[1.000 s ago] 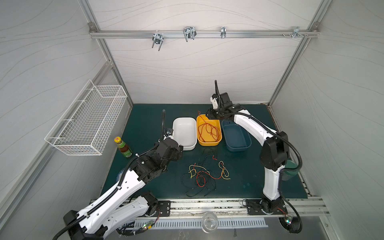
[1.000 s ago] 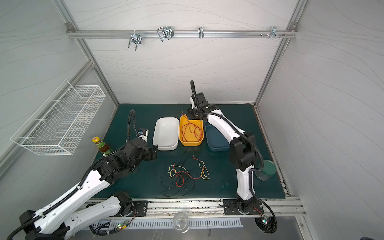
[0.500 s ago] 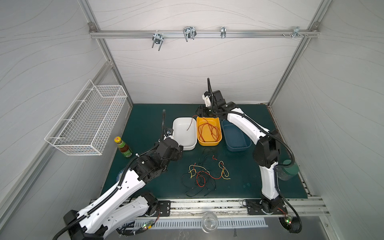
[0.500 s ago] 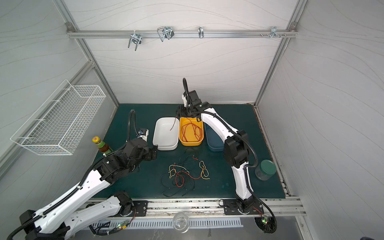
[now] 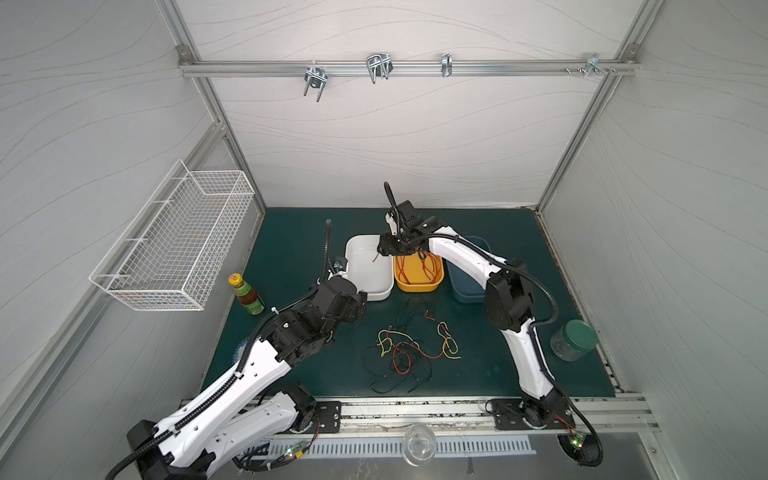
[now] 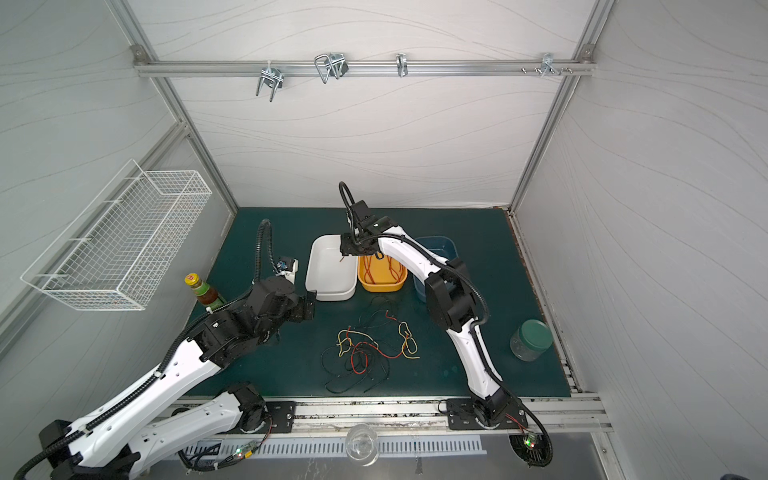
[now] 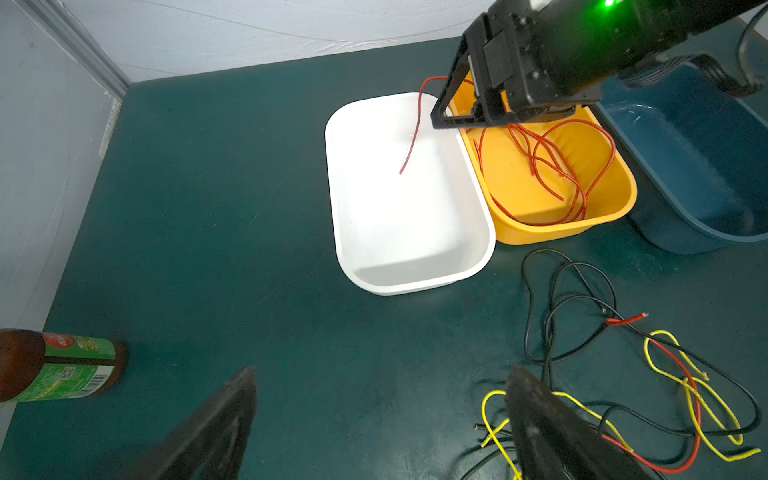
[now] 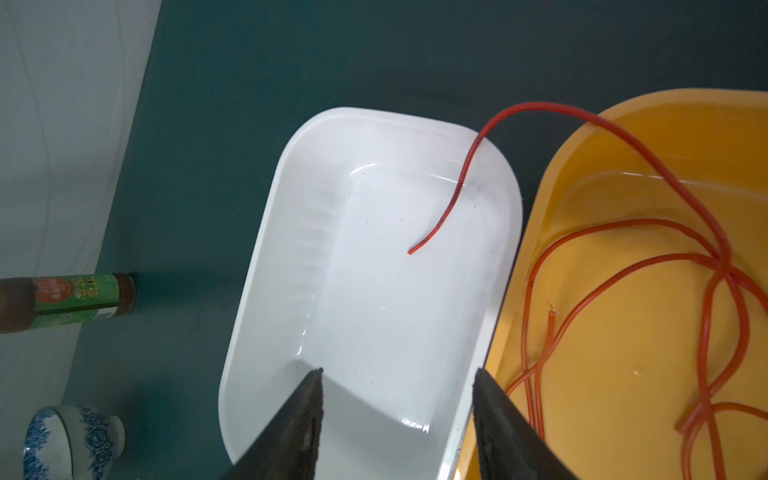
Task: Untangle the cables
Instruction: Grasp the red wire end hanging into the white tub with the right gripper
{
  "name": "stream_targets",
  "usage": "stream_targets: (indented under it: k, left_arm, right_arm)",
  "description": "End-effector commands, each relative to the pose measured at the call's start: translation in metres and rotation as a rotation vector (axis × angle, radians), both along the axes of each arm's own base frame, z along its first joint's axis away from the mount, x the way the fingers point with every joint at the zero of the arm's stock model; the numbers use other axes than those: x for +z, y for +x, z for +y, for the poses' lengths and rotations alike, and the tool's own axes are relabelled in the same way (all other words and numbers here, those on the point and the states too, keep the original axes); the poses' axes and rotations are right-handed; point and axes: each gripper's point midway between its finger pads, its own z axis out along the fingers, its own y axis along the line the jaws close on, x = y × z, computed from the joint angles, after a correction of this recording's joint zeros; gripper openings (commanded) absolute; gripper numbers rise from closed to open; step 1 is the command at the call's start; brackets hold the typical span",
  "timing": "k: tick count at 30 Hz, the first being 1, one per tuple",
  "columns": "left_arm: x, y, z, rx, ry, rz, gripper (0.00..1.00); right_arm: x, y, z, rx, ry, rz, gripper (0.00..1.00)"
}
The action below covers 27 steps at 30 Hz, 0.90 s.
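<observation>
1. In both top views the loose cables lie tangled on the green worktop. Red, black and yellow strands cross one another at about 6 o'clock from mid-worktop.
2. At 12 o'clock from the tangle stands a row of tubs: white tub, yellow tub and blue tub, each just beside the next. More red cables coil inside the yellow one.
3. My right end effector hangs over the seam between the white and yellow tubs. The top views don't resolve its fingers. The right wrist view does: they are spread with nothing between them, and the white tub's floor shows in the gap.
4. Both wrist views show a red cable end arching out of the yellow tub, over the rims and down into the white tub. I cannot tell whether the tip touches the floor. The top views give only a short red streak there.
5. My left end effector is spread wide and empty. It hovers above bare worktop at the tangle's 10 o'clock.
6. Around the worktop:
   - sauce bottle at 9 o'clock
   - green-lidded jar at 4 o'clock
   - glass at 6 o'clock, on the front rail
   - wire basket on the wall at 9 o'clock
7. Only the right wrist view gives me a clear look at a blue-and-white bowl, near the bottle.
8. In the top views the right forearm crosses over the blue tub and the yellow tub's far end.
</observation>
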Motion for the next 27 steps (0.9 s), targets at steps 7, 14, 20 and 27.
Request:
stream_targets:
  k: [7, 14, 20, 27]
  left_arm:
    - [0.012, 0.003, -0.004, -0.008, -0.036, -0.042, 0.94]
    - [0.012, 0.003, -0.004, -0.007, -0.038, -0.044, 0.95]
    - [0.013, 0.003, -0.004, -0.009, -0.04, -0.046, 0.95]
    - [0.013, 0.003, -0.006, -0.014, -0.044, -0.044, 0.95]
  right_arm:
    - [-0.028, 0.008, 0.019, -0.002, -0.037, -0.024, 0.56]
    - [-0.044, 0.025, 0.033, -0.011, -0.021, -0.043, 0.55]
    - [-0.051, 0.043, 0.034, -0.07, -0.027, -0.095, 0.54]
    - [-0.06, 0.06, 0.04, -0.111, -0.014, -0.127, 0.52]
